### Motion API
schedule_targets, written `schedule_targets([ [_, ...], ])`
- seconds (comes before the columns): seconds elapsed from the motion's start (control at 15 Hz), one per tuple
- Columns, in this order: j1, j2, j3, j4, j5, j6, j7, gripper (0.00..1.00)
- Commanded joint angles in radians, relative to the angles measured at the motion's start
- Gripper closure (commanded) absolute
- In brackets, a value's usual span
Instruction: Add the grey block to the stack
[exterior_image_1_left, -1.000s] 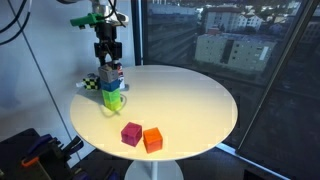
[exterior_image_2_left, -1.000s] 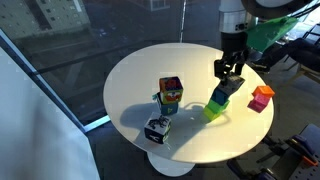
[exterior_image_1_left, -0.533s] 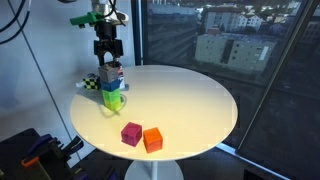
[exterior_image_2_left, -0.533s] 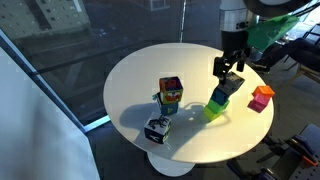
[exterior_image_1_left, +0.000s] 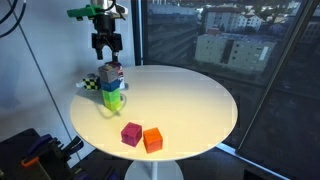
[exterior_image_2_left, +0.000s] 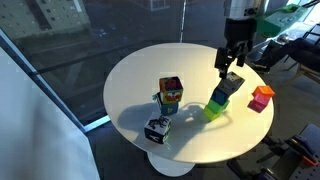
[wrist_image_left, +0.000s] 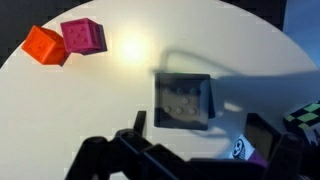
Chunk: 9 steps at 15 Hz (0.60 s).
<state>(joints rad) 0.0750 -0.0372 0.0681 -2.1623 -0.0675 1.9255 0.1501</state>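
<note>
The stack stands near the table's edge in both exterior views: green cube (exterior_image_1_left: 114, 100) (exterior_image_2_left: 215, 111) at the bottom, blue (exterior_image_1_left: 112, 86) (exterior_image_2_left: 224, 96) above it. The grey block (exterior_image_1_left: 112, 71) (exterior_image_2_left: 233, 82) sits on top. From the wrist view I look straight down on the grey block (wrist_image_left: 183, 102). My gripper (exterior_image_1_left: 107, 50) (exterior_image_2_left: 229, 65) (wrist_image_left: 200, 128) is open and empty. It hangs a little above the grey block, with a gap between them.
A magenta cube (exterior_image_1_left: 131, 133) (wrist_image_left: 83, 36) and an orange cube (exterior_image_1_left: 152, 139) (exterior_image_2_left: 262, 97) (wrist_image_left: 45, 45) lie together elsewhere on the round white table (exterior_image_1_left: 190, 100). A black-and-green checkered piece (exterior_image_1_left: 90, 85) (exterior_image_2_left: 157, 130) and a colourful patterned cube (exterior_image_2_left: 170, 94) stand near the stack.
My gripper has risen straight up off the stack. The grey block stays on top of it.
</note>
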Motion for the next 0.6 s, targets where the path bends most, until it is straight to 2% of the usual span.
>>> schedule_targets([
  [0.0, -0.010, -0.052, -0.009, 0.012, 0.039, -0.037, -0.042, 0.00],
  [0.53, -0.044, -0.116, -0.039, 0.012, 0.018, -0.152, -0.030, 0.00],
])
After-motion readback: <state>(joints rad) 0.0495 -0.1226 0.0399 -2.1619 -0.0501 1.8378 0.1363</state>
